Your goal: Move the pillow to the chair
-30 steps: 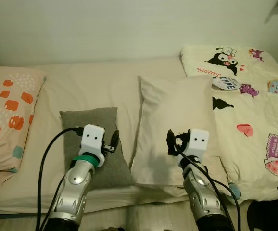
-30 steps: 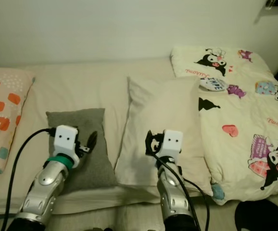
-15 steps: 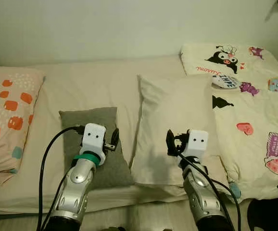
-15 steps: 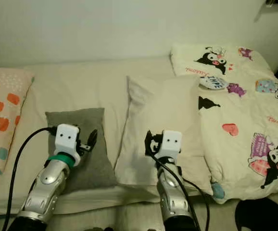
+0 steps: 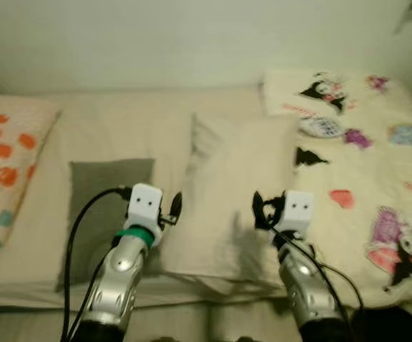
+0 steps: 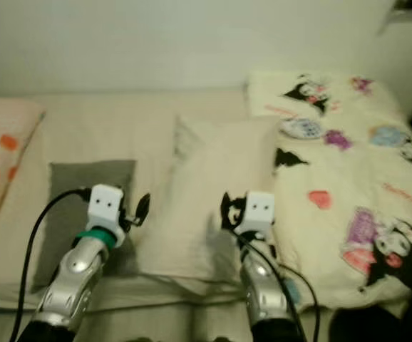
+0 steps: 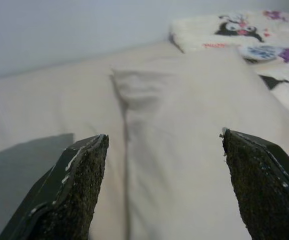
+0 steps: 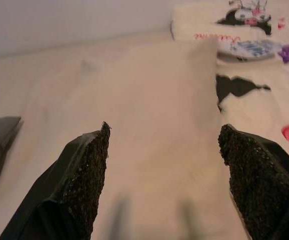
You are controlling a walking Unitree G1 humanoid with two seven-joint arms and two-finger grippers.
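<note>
Both grippers, left [image 5: 175, 206] and right [image 5: 259, 211], spread above blurred cream pillow [image 5: 234, 192].

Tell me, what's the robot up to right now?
Both end effectors open, left and right, poised over cream pillow. Pillow flat on bed, not gripped. Grey cushion alongside, not blocking.

You're looking at a matt cream cloth pillow [image 5: 238, 192], a grey woven cushion [image 5: 99, 206], and rough, gritty black fingertips [image 8: 87, 170].

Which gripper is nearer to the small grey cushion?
Left. The left gripper hovers beside the grey cushion; the right gripper hovers over the cream pillow, farther off.
</note>
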